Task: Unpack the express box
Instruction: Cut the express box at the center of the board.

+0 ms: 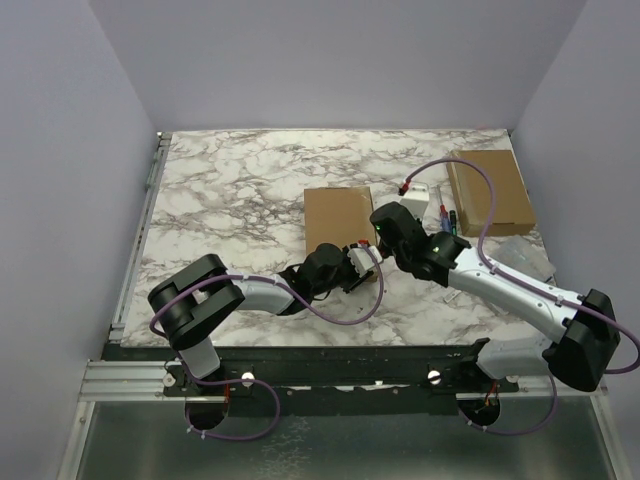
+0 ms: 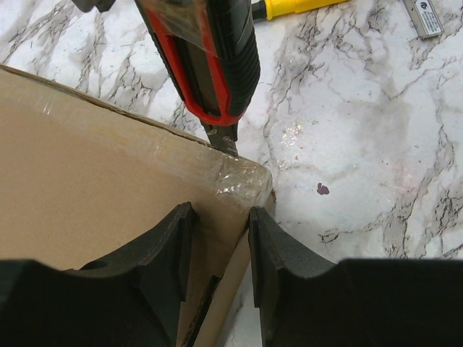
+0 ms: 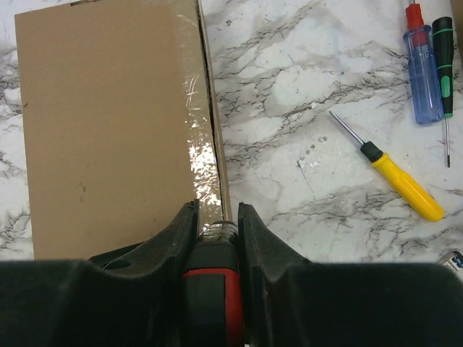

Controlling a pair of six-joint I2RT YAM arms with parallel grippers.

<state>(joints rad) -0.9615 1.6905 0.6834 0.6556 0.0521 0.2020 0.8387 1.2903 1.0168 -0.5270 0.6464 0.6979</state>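
Two arms meet at one spot in the overhead view. The left arm (image 1: 250, 295) and right arm (image 1: 500, 285) come together at the 6 o'clock edge of the box (image 1: 340, 215), which lies flat and closed near the middle of the bench (image 1: 230, 190). A second piece of cardboard (image 1: 490, 190) sits well apart at 2 o'clock.

From the left wrist, the left fingers (image 2: 170, 246) are spread and straddle the box's near corner, one over the lid and one beside the side wall. I cannot tell whether they bear on it. At 12 o'clock a red-and-black knife (image 2: 210, 58) points down, with its blade (image 2: 221, 137) touching the crinkled clear tape (image 2: 242, 177) on that corner.

From the right wrist, the right fingers (image 3: 181, 224) pinch the knife's handle. The glossy tape strip runs from them toward 12 o'clock along the box's right edge. Three screwdrivers, yellow (image 3: 401, 181), blue (image 3: 423, 65) and green (image 3: 443, 65), lie loose at 2 o'clock.

The step in hand looks like slitting the seal, with the blade at the corner at the end of the cut. Next, I judge, the knife should be taken away and put down while the left arm lets go of the box. The box is plain brown cardboard, unmarked, with its flaps shut.
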